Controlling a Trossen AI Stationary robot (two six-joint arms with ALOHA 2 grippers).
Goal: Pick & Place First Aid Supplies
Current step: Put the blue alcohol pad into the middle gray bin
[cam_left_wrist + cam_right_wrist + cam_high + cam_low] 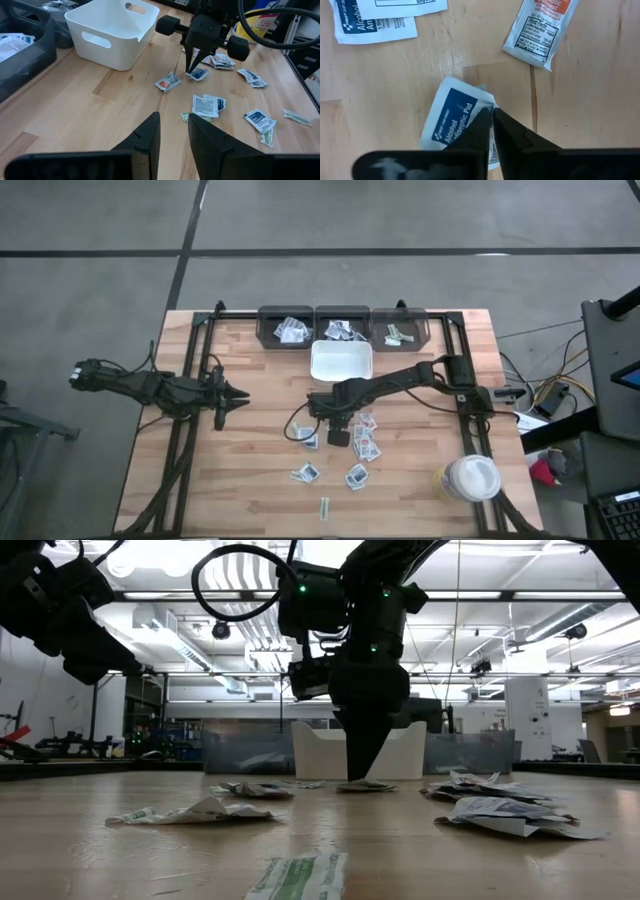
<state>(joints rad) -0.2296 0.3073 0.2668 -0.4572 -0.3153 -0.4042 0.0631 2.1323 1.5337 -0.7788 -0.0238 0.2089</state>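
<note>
Small flat first aid packets lie scattered on the wooden table (250, 470), among them a blue-print alcohol pad packet (451, 122), a red-print packet (540, 30) and a greenish strip (325, 506). My right gripper (338, 436) (492, 116) stands over the alcohol pad packet (198, 74) near the table's middle, fingers pointing down and shut on it. My left gripper (238, 398) (174, 135) hovers open over the left half of the table, touching nothing. My right gripper pinches the alcohol pad packet by its torn-looking upper edge (487, 102) between the two fingertips (506, 125). The fingers come from above, pointing down. The packet still lies flat on the table, its blue face up.
A white square tray (342, 362) sits just beyond the right gripper. Three dark bins (343, 327) holding packets line the far edge. A round white-lidded jar (470, 478) stands near the right front corner. More packets (366, 444) lie close beside the gripper; bare wood stretches to the left.
</note>
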